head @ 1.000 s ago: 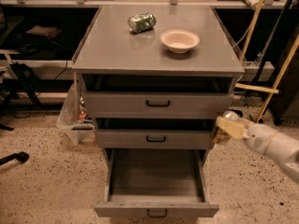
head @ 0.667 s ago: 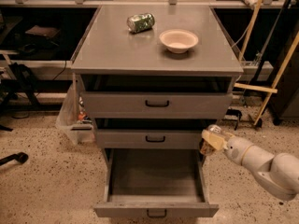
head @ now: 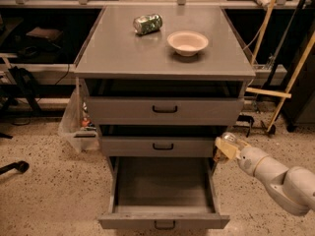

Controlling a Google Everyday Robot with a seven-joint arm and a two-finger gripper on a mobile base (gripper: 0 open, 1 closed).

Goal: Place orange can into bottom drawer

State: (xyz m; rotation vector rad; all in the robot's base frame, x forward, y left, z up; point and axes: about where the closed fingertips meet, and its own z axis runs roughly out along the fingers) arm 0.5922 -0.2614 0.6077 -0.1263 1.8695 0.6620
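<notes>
Your arm [head: 275,173] spans the lower right corner, pale and thick, angled up and leftward. Your gripper [head: 222,149] sits at its tip, low, right of centre.

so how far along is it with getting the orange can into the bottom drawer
Done: the bottom drawer stands open. In hand: the gripper holds the orange can at the middle drawer's right end. Left: carry it over the open drawer and release it inside.
</notes>
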